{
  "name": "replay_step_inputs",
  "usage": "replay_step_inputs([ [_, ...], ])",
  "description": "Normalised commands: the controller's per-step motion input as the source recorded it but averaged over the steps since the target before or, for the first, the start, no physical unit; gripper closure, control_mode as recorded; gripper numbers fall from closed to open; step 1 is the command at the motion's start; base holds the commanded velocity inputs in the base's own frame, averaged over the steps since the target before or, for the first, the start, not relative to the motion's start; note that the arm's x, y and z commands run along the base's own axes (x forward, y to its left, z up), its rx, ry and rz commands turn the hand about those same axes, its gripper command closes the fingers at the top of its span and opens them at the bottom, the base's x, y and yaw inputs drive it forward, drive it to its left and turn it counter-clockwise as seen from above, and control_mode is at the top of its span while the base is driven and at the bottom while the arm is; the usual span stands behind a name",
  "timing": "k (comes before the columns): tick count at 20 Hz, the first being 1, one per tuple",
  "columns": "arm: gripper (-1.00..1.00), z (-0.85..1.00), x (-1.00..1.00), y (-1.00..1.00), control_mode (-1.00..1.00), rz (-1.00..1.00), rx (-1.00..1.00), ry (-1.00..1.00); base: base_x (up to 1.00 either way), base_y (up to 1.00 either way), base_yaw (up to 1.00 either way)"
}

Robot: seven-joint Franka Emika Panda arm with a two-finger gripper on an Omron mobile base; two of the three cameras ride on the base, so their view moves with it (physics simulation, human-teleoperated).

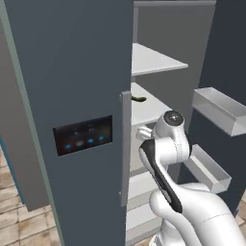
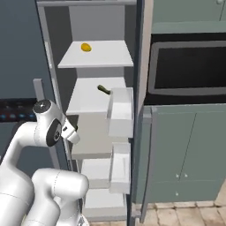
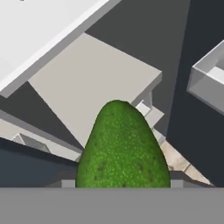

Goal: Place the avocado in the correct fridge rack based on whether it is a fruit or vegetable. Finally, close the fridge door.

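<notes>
Looking over the left base view first: the white Franka arm w/ dark joints [image 1: 168, 158] rises from approx 5 o'clock and bends toward the open fridge at centre. Its wrist end is in plain view just right of the tall slate-grey door w/ black display panel [image 1: 72, 120], the gripper's tip pointing left toward the door's edge. The plain slate-grey fridge door [image 1: 230, 62] stands swung open at 3 o'clock, cut off by the right edge, w/ pale grey bins [image 1: 218, 109] on its inner side. A small dark elongated item [image 1: 138, 99] lies on the white middle shelf [image 1: 149, 108], half hidden by the display door's bar handle; too small to identify.

Right base view: arm at 8 o'clock, wrist pointing to 3 o'clock at the fridge interior. Gripper [image 2: 73, 134] sits just in front of the greyish lower shelf [image 2: 92, 141]; fingers too small to read. A small yellow round item [image 2: 86, 47] lies on the top shelf [image 2: 97, 55] at 12 o'clock. The dark item shows on the shelf below. Open door seen edge-on, bins facing the shelves.

Hand view: the dark-green bumpy oval avocado [image 3: 122, 148] sits at 6 o'clock, bottom cut off by the lower band, held in the jaws; finger tips mostly hidden behind it. Greyish shelf lies beyond at 11 o'clock.
</notes>
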Motion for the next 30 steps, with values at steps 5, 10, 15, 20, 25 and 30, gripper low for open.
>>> replay_step_inputs([
  [5,1.00,0.00,0.00,0.00,1.00,0.00,0.00,0.00,0.41,-0.18,0.20],
  [10,1.00,0.00,0.00,0.00,1.00,0.00,0.00,0.00,0.34,-0.28,0.17],
  [15,1.00,0.00,0.12,-0.26,-1.00,0.07,0.01,-0.01,0.09,-0.15,0.05],
  [20,1.00,0.10,0.59,-0.26,-1.00,0.17,0.00,-0.01,0.00,0.00,0.00],
  [25,1.00,0.61,0.54,-0.09,-1.00,0.15,-0.11,-0.10,0.00,0.00,0.00],
  [30,1.00,0.32,0.63,-0.02,-1.00,0.13,-0.08,-0.07,0.00,0.00,0.00],
])
